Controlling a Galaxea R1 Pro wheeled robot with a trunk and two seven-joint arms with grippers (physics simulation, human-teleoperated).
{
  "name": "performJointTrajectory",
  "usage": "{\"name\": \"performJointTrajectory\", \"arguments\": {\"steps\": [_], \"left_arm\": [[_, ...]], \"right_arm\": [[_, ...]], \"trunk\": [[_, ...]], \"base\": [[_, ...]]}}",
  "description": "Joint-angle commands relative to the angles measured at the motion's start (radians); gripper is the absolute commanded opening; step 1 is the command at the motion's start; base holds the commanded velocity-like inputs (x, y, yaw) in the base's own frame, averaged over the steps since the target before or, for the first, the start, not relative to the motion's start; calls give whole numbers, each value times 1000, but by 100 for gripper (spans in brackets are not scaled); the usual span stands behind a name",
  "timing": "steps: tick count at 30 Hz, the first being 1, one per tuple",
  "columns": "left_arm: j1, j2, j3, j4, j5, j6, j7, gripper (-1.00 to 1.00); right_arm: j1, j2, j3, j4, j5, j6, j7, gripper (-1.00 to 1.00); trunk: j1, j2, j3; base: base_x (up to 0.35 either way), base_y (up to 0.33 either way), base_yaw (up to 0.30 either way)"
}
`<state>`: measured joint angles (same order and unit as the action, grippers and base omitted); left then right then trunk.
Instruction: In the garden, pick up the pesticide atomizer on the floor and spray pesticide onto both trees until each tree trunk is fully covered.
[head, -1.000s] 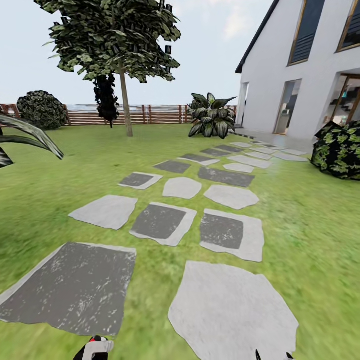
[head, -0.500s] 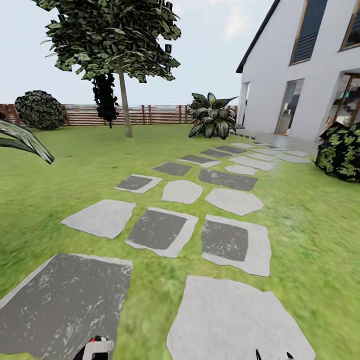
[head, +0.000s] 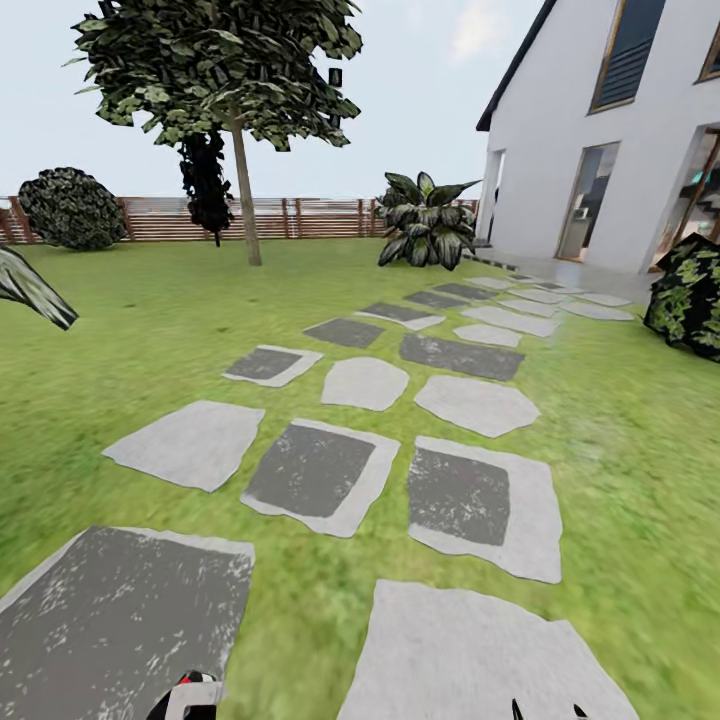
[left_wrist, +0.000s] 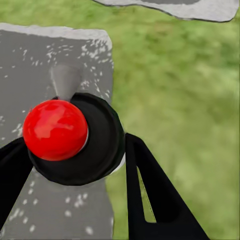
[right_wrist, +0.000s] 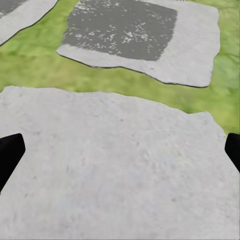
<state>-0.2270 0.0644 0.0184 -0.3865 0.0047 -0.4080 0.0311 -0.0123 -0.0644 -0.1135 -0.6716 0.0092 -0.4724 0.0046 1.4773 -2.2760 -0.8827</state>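
The left gripper (left_wrist: 75, 165) is closed around the pesticide atomizer (left_wrist: 75, 137), its black fingers (left_wrist: 155, 195) pressing each side of the round black body topped by a red ball; in the head view the atomizer's red, white and black top (head: 195, 693) peeks up at the lower edge, as it did a second ago. Directly beyond that gripper lies a dark grey paving slab (left_wrist: 55, 60), with the floor's green grass (left_wrist: 175, 100) beside it. The right gripper (right_wrist: 120, 150) hangs with its fingers spread wide and nothing between them, their black tips (right_wrist: 10, 152) at the picture's edges, over a pale grey slab (right_wrist: 115, 170); farther out past it sits a dark-centred slab (right_wrist: 135, 35). In the head view only the right gripper's tips (head: 545, 711) show. Compared with the earlier frames the whole view has shifted: the slabs (head: 310, 470) sit lower and larger, the fence (head: 300, 217) and the bush at the right (head: 690, 295) have slid, which is the camera moving. Far ahead of both grippers, across the lawn, stands a tree (head: 215, 65) with its tree trunk (head: 245, 195) near the fence, and the white house (head: 600, 130) rises ahead to the right.
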Motion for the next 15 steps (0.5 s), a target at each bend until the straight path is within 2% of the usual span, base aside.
{"name": "performJointTrajectory", "arguments": {"steps": [1,15], "left_arm": [[0,0,0,0,0,0,0,-100],[0,0,0,0,0,0,0,-100]], "right_arm": [[0,0,0,0,0,0,0,100],[0,0,0,1,0,0,0,100]], "trunk": [[0,0,0],[0,0,0]], "base": [[340,0,0],[340,0,0]]}}
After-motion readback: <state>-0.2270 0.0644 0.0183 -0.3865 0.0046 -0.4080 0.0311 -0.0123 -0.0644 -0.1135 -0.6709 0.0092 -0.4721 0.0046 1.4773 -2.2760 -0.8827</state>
